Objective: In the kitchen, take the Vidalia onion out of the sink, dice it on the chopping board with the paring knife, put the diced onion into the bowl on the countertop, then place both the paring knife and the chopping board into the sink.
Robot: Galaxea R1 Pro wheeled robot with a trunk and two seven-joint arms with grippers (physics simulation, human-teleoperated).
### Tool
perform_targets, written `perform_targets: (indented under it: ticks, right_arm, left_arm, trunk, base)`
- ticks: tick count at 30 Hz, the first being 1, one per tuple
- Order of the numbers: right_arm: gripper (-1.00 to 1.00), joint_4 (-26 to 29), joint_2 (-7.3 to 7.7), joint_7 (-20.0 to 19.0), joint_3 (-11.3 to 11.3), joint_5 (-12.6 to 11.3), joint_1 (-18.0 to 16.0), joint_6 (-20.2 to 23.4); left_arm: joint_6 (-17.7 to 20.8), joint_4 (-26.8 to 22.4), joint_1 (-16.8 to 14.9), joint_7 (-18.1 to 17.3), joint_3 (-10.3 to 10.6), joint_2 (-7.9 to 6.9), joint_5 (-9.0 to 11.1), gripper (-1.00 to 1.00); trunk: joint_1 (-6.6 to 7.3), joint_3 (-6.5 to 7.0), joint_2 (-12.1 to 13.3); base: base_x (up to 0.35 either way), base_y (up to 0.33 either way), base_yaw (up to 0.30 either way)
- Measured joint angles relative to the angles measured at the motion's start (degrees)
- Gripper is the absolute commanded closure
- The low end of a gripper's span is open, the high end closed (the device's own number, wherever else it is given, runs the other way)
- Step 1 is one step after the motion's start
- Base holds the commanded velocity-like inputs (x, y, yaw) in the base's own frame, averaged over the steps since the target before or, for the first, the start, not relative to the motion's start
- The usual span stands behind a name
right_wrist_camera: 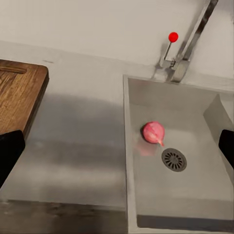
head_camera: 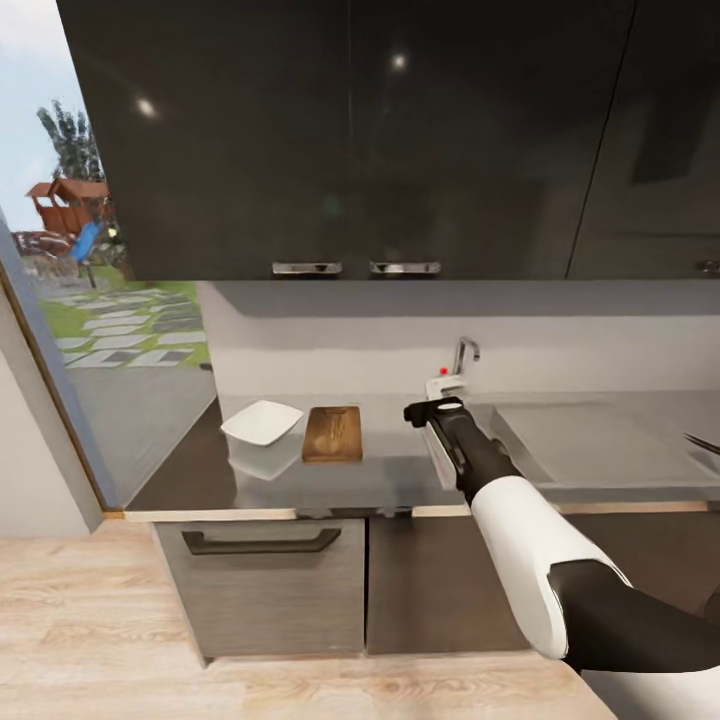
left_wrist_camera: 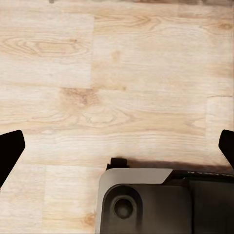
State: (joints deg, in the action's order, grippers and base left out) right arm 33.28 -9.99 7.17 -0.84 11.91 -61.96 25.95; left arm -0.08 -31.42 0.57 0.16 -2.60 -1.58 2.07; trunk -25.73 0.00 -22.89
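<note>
The Vidalia onion (right_wrist_camera: 153,131), a small pinkish bulb, lies in the pale grey sink (right_wrist_camera: 195,204) close to the round drain (right_wrist_camera: 174,159). My right gripper (right_wrist_camera: 117,151) hangs open above the sink's left rim, apart from the onion; it is also over the countertop (head_camera: 390,475) as the right gripper (head_camera: 432,410). The brown chopping board (head_camera: 333,433) lies left of it, with the white bowl (head_camera: 262,422) further left. A dark streak on the board is too small to name. My left gripper (left_wrist_camera: 117,146) is open over the wooden floor.
The chrome tap (head_camera: 463,355) with its red knob (right_wrist_camera: 172,36) stands behind the sink. The drainboard (head_camera: 600,440) stretches right, with a thin dark object (head_camera: 704,441) at the picture's edge. Dark wall cabinets (head_camera: 400,140) hang overhead. The robot base (left_wrist_camera: 156,200) is below the left gripper.
</note>
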Motion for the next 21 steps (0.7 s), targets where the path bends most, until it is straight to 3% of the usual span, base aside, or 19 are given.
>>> perform_targets:
  ticks: [8,12,21]
  right_arm:
    - [-1.0,-0.91,0.0,-0.96,-0.04,0.01,0.0,-0.25]
    - [-1.0,-1.32,0.01,-2.98,0.02,0.05,0.0,-0.25]
    - [-1.0,-1.43,0.01,-3.57,-0.04,0.06,0.0,-0.24]
  left_arm:
    - [0.02,0.61,0.0,-0.02,-0.02,0.0,0.0,-1.0]
    - [0.01,0.71,0.0,0.0,-0.03,0.0,0.0,-1.0]
    - [0.01,0.73,0.0,-0.03,-0.03,0.0,0.0,-1.0]
  trunk:
    - [0.0,0.0,0.0]
    - [0.0,0.0,0.0]
    - [0.0,0.0,0.0]
  base:
    - [0.318,0.021,0.0]
    - [0.291,0.14,0.0]
    - [0.282,0.172,0.0]
